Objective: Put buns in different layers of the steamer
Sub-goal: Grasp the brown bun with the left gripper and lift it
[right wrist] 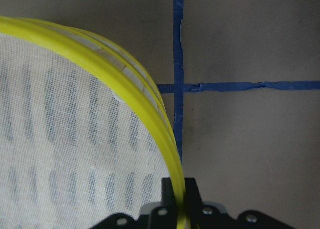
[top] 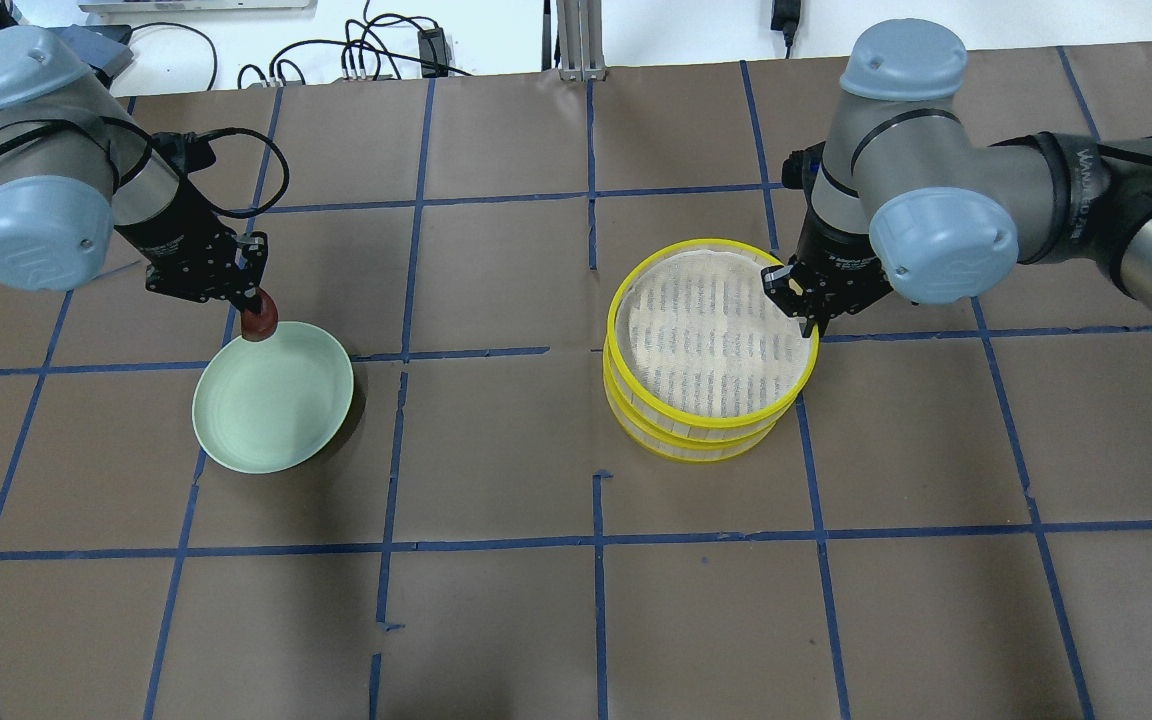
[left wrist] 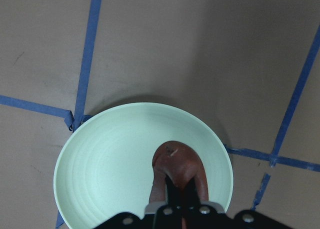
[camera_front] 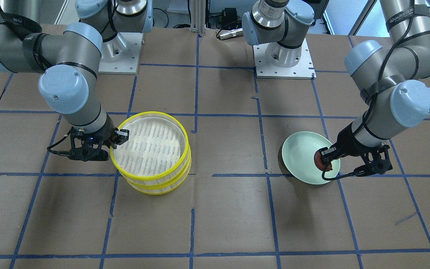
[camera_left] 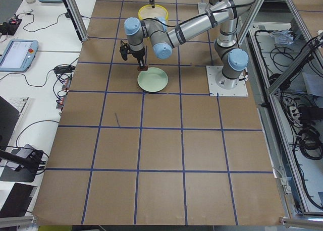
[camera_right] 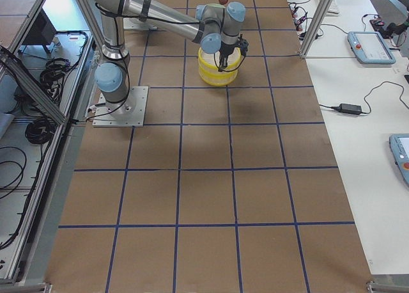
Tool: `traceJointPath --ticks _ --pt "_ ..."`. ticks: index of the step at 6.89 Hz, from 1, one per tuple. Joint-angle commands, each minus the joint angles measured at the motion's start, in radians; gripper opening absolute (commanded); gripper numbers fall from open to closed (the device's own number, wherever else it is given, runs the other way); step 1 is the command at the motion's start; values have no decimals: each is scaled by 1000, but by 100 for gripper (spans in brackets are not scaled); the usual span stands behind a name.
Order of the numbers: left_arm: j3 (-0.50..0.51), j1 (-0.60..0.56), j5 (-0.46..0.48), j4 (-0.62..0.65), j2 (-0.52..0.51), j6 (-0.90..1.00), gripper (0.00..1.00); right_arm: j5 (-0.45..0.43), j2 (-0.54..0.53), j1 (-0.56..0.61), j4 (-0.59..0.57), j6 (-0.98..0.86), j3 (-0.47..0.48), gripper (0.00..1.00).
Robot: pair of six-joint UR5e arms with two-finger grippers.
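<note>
Left gripper (left wrist: 179, 191) clamps bun (left wrist: 176, 161) — right gripper (right wrist: 179, 189), tray rim (right wrist: 107, 74).

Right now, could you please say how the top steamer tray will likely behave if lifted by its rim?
Probably light: the top tray has slatted walls and a mesh floor. Pinched by the right gripper at one rim spot only, it may tilt. Its unbent rim suggests stiffness.

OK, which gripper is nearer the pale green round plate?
Left. The left gripper is at the pale green round plate's rim, holding the dark reddish-brown oval bun. The right gripper is across the table, fingers pinching the top steamer tray's yellow rim.
</note>
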Motion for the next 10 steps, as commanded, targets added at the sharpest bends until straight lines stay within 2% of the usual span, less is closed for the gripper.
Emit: traceJointPath --ticks 1,4,8,9,10 --pt "18 -5 -16 -24 17 -5 8 1 3 2 -15 1 5 8" --pt "35 -10 -18 -46 16 -10 8 -5 14 8 -77 9 13 9" --pt "35 -8 -25 -46 3 -10 8 -7 6 46 -80 10 38 9" --pt "36 -8 -26 -46 0 -10 8 -7 8 46 -80 10 39 16" --pt "36 -8 -27 -46 -1 -24 8 -4 6 46 -81 12 41 96"
